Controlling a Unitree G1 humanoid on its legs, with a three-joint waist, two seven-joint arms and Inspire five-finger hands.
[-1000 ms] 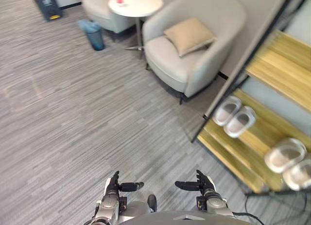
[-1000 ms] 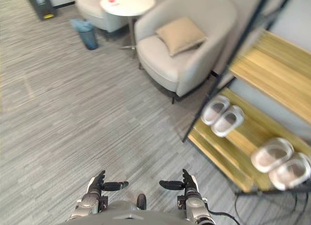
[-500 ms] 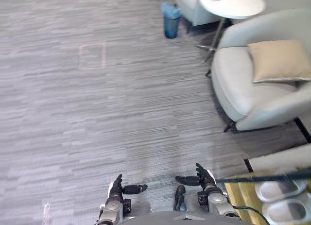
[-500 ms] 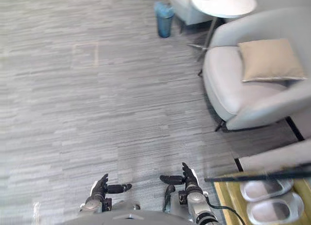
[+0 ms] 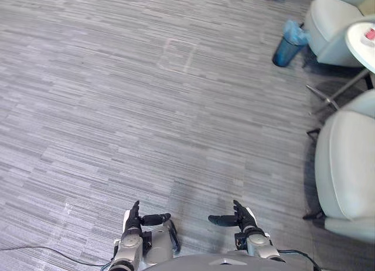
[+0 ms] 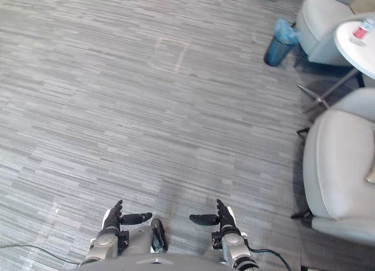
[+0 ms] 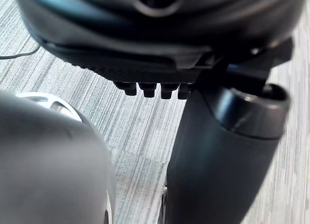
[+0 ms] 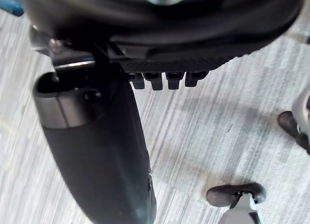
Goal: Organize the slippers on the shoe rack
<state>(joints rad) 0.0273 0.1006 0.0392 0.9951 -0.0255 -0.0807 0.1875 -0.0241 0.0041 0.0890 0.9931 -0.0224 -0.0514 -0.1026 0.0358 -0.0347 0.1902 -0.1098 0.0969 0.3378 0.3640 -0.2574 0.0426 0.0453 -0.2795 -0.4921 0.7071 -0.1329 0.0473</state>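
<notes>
— Left eye view is swinging left, off the rack; its slippers are now out of view.
— Left hand (image 5: 133, 216) and right hand (image 5: 241, 216) are hovering wide, empty; probably hunting strays.

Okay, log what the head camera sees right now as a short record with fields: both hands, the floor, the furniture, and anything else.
left hand: open, empty, low in the head view
right hand: open, empty, level with the left
floor: grey striped carpet
near armchair: light grey, at the robot's right
far armchair: light grey, further ahead on the right
round table: white, between the armchairs
blue bin: on the floor beside the far armchair
</notes>
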